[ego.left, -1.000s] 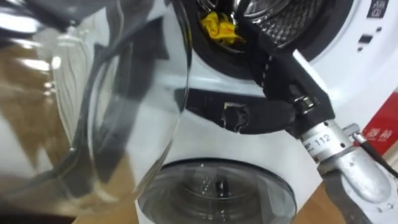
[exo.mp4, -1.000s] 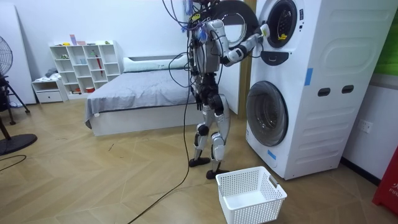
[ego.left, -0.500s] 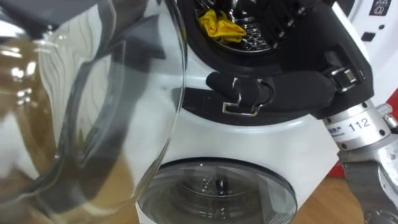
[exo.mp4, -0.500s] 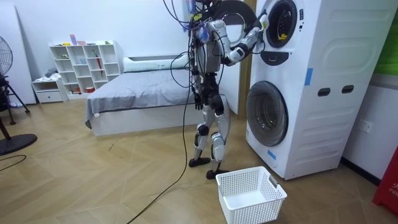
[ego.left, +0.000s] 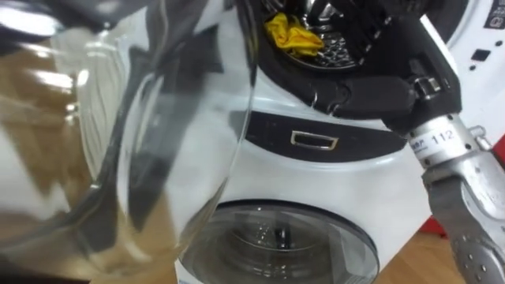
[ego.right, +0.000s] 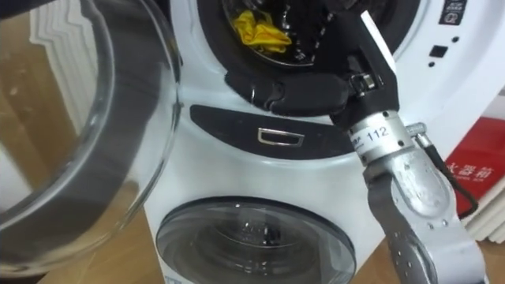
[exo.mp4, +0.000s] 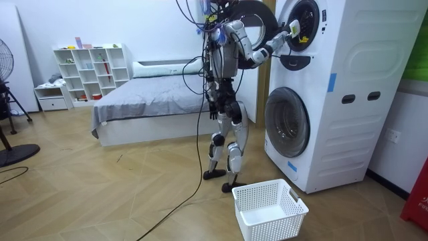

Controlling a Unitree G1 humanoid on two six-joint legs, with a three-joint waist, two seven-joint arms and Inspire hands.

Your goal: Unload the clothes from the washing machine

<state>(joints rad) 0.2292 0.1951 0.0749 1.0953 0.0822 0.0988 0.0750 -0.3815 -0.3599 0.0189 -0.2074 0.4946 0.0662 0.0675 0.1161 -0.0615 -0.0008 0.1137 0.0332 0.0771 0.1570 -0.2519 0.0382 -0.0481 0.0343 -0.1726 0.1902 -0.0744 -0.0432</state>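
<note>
- Robot stood facing the stacked washing machine (exo.mp4: 334, 100), with the white basket (exo.mp4: 271, 209) on the floor near its feet.
- The upper drum (ego.left: 335, 51) was open. Its glass door (ego.left: 158, 118) was swung out to the left, close to the camera.
- 1 yellow cloth (ego.left: 293, 35) lay crumpled inside the drum at the lower left of the opening, not yet lifted out.
- The right hand (ego.left: 375, 87) was at the drum's lower rim, reaching up and in from the right.
- Key relation: the cloth lay left of the hand and farther in, just beside it. We could not tell whether they touched.
- The hand was spread, not curled, though its far end was lost in the dark drum.
- The cloth was a bunched lump, slightly wider than tall, with no clear long axis.
- We judged the next move needed a short reach left and deeper before closing on the cloth.
</note>
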